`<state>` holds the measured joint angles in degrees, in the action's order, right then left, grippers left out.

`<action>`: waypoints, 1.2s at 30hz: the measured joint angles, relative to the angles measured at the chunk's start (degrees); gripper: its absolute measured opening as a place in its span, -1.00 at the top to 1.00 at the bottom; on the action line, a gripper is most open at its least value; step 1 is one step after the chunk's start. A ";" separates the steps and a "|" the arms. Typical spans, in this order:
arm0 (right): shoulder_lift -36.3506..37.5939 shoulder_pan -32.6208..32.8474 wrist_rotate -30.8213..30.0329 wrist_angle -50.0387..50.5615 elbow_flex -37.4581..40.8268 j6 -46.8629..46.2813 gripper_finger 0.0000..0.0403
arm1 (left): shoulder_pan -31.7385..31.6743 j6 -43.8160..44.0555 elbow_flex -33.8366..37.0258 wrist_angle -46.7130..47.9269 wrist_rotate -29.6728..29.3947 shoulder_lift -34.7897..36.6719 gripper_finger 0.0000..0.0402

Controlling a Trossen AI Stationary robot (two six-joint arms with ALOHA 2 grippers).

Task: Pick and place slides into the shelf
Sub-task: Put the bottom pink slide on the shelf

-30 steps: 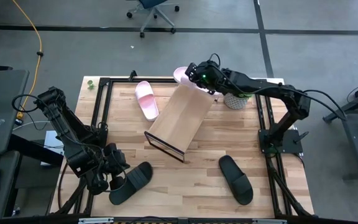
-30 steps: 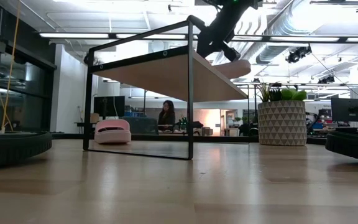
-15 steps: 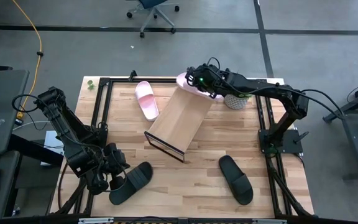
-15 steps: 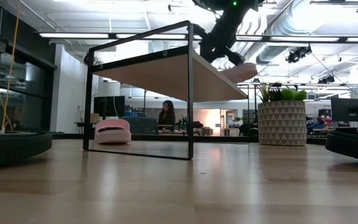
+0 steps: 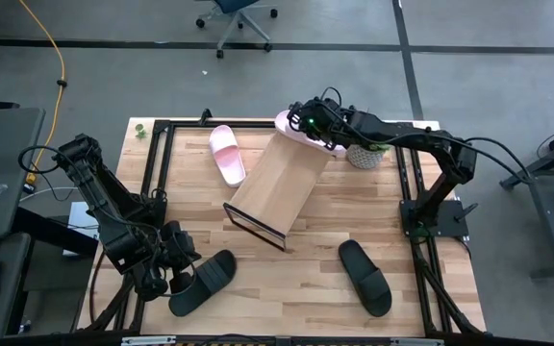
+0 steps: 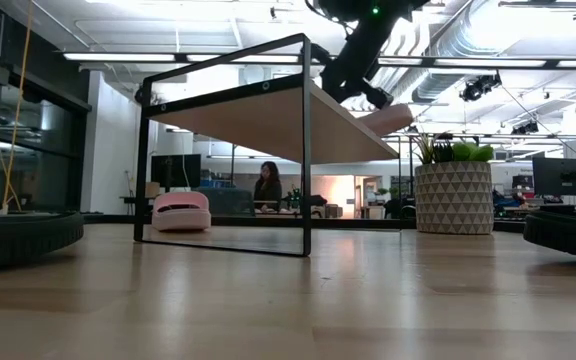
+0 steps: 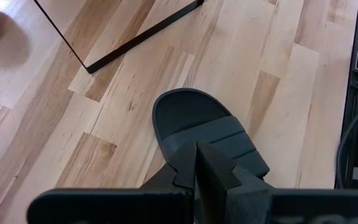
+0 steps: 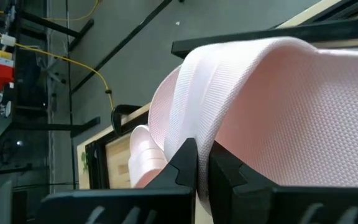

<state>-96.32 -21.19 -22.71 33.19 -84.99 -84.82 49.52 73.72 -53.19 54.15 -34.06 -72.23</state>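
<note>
High view: a pale pink slide is held clamped in the right gripper at the shelf's top edge, upper centre. Contact with the board is probably not made; a lower, flatter release is advised.

The shelf slants across the middle of the table, its far end blocked by the right gripper clamped on a pale pink slide — with the potted plant just beside that corner. Bare planks lie open between the shelf's near end and the two black slides, and between the second pink slide and the shelf's left edge. The near left corner is crowded — the left gripper hangs above the black slide there, fingers together.
</note>
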 joint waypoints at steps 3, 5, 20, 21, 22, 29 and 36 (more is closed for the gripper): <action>-0.89 -0.18 0.53 -1.55 0.00 0.01 1.00 | 0.00 -0.01 0.00 -0.02 0.00 0.00 1.00; -1.60 -0.18 1.52 -2.37 0.00 0.10 1.00 | 0.00 -0.03 0.00 -0.02 0.00 0.00 1.00; -2.05 -0.49 1.18 -1.89 -0.02 2.66 1.00 | 0.00 -0.20 0.00 0.04 0.92 -0.02 1.00; -2.05 -0.57 1.33 -1.57 -0.02 2.76 1.00 | 0.00 -0.20 0.00 0.04 0.92 -0.02 1.00; -2.05 -0.59 1.49 -1.36 -0.02 2.76 1.00 | 0.00 -0.19 0.00 0.04 0.92 -0.02 1.00; -2.05 -1.28 2.81 -0.97 -0.02 5.54 1.00 | 0.00 -0.19 0.00 0.04 0.90 -0.02 1.00; -2.05 -1.72 3.90 -0.83 -0.04 8.32 1.00 | 0.00 -0.18 0.00 0.04 0.87 -0.02 1.00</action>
<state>-98.37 -22.90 -18.81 32.36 -85.03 -76.50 49.52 73.54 -53.19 54.19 -33.19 -72.25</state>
